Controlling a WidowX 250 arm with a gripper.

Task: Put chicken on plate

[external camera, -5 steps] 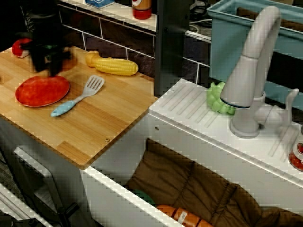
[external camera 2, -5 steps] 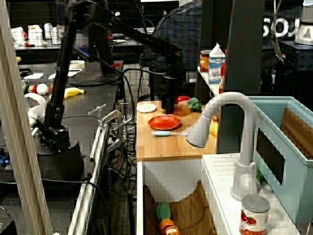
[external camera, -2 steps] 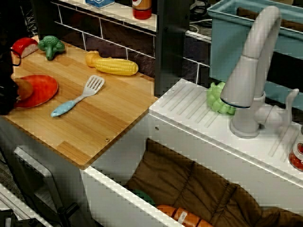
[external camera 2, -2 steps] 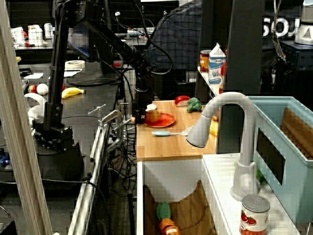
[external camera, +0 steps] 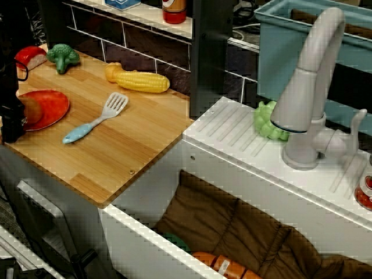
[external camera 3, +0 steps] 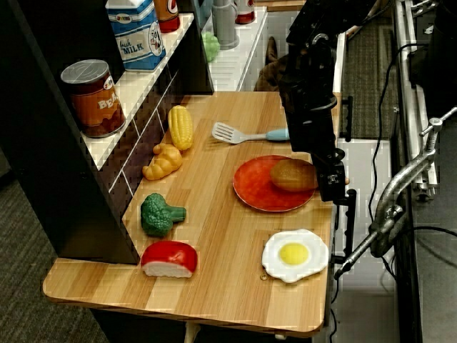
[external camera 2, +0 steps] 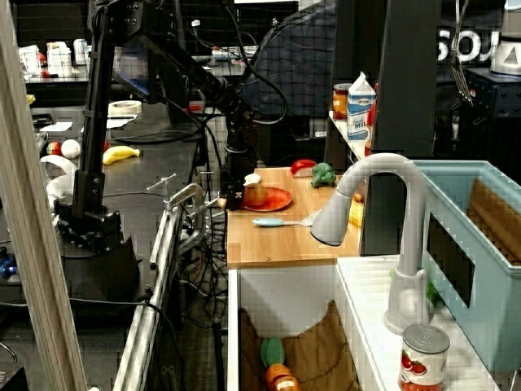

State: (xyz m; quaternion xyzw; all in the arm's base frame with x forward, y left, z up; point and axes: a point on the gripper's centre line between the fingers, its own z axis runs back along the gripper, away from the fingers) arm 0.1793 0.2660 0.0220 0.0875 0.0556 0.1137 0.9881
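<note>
On the wooden bench (external camera 3: 235,264), from left, a broccoli (external camera 3: 158,213) and a fried egg (external camera 3: 294,254) lie well clear of the plate (external camera 3: 257,189). The chicken (external camera 3: 293,174) rests on the plate's right rim, overhanging slightly. The fingers (external camera 3: 330,179) touch its far end; whether they pinch or stand spread cannot be told. Judgement: release only with the plump end seated, then lift straight up.

The chicken (external camera 3: 293,175), a glossy golden-brown drumstick, lies on its side on the plate (external camera 3: 260,189), its plump end showing and its bone end hidden at the fingers (external camera 3: 330,179). The flat round red-orange plate sits on the wooden worktop (external camera 3: 228,243), just beside the fingers.
</note>
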